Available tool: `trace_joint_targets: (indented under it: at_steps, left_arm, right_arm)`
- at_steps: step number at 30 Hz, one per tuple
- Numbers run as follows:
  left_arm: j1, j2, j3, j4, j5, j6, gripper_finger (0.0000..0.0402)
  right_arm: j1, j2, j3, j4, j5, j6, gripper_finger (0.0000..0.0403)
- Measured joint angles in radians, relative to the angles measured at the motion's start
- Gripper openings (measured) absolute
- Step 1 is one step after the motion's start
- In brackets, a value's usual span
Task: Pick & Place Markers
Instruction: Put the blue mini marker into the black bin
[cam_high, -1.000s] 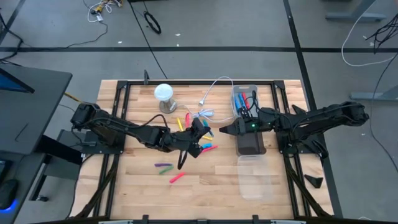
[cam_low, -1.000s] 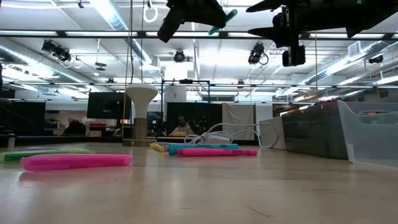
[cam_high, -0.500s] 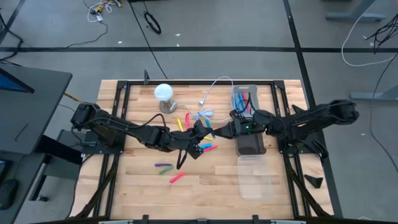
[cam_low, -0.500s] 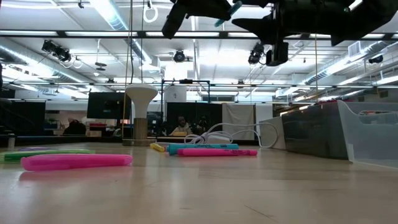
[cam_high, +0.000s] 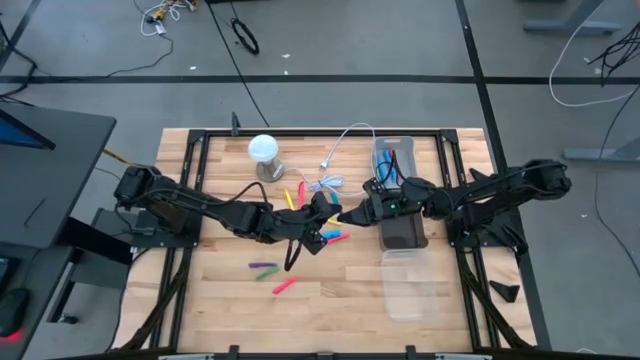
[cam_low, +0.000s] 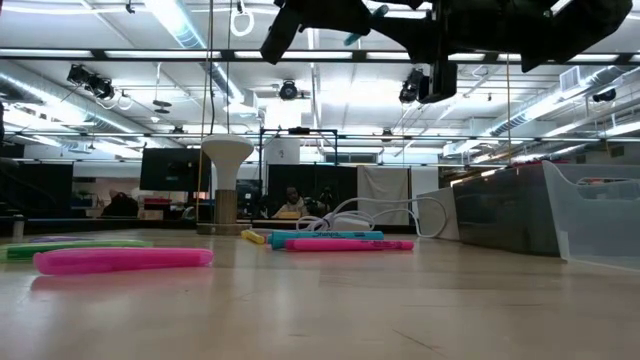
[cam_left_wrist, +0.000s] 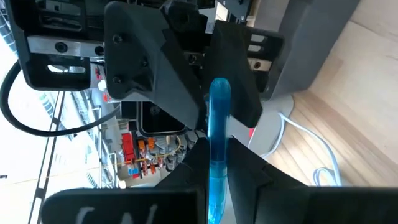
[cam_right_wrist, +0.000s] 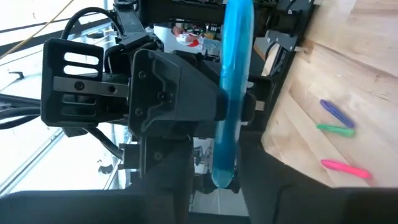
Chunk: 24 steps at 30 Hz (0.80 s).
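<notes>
Handover is shown above the table (cam_high: 230, 300), just beside the dark bin (cam_high: 402, 232): a blue marker (cam_left_wrist: 217, 155) is grasped by the left end effector (cam_high: 326, 211), while the right end effector (cam_high: 347, 213) is spread around it.

A light wooden slatted table top (cam_high: 330, 300) carries a black metal frame (cam_high: 196, 150) over a grey concrete floor (cam_high: 330, 40) crossed by dark lines and loose cables. Across the table, the room shows long fluorescent ceiling lights (cam_low: 180, 25), dark monitors (cam_low: 175, 168) and a seated person (cam_low: 291, 201) far back.
</notes>
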Motion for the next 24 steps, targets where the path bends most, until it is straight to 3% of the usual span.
trace_joint_targets:
  at_steps: [9,15,24]
  left_arm:
    - [-0.02,0.0,0.0,-0.012,0.0,0.003,0.0035]
    - [-0.024,-0.001,0.0,-0.016,0.002,-0.011,0.0042]
    - [-0.032,-0.001,-0.001,-0.016,-0.073,-0.257,0.013]
  right_arm:
    - [0.001,0.0,0.0,-0.011,-0.001,-0.019,0.0027]
    - [0.001,0.0,0.0,-0.013,-0.003,-0.04,0.0028]
    - [0.013,0.0,0.0,-0.006,0.045,-0.06,0.0024]
